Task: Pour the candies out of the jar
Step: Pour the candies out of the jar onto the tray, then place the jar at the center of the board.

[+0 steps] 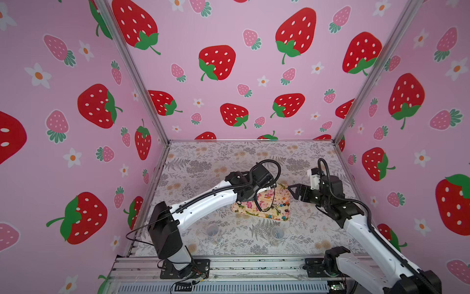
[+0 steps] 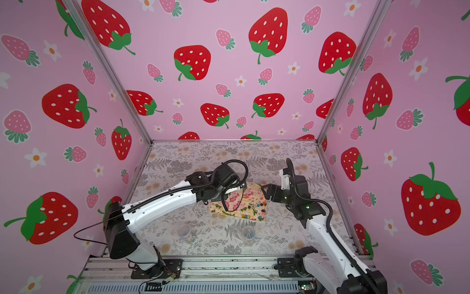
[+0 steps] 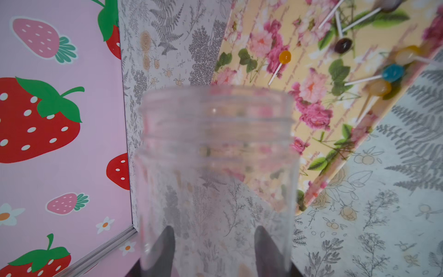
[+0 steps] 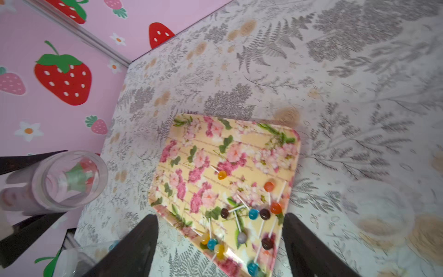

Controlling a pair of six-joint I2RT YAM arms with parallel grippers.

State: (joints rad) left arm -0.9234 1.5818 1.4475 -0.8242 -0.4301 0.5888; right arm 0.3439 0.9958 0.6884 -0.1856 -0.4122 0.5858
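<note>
Reaching over tray (image 1: 244, 209) | left pincer (image 3: 214, 239) grips jar (image 3: 215, 134), seemingly empty | right pincer (image 4: 220, 217) spread

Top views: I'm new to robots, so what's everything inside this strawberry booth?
table: one, grey fern print, floor of the booth.
walls: three, pink with strawberries, around the table.
rectangular floral tray: one, yellow with pink flowers, mid-table.
tiny lollipops: about a dozen, blue, orange, yellow, dark, on the tray.
clear plastic jar: one, see-through, empty, held near the tray.
small clear jars: two, see-through, standing near the table's front.
left gripper: one, black, shut on the clear plastic jar.
right gripper: one, black, open, at the tray's edge.
</note>
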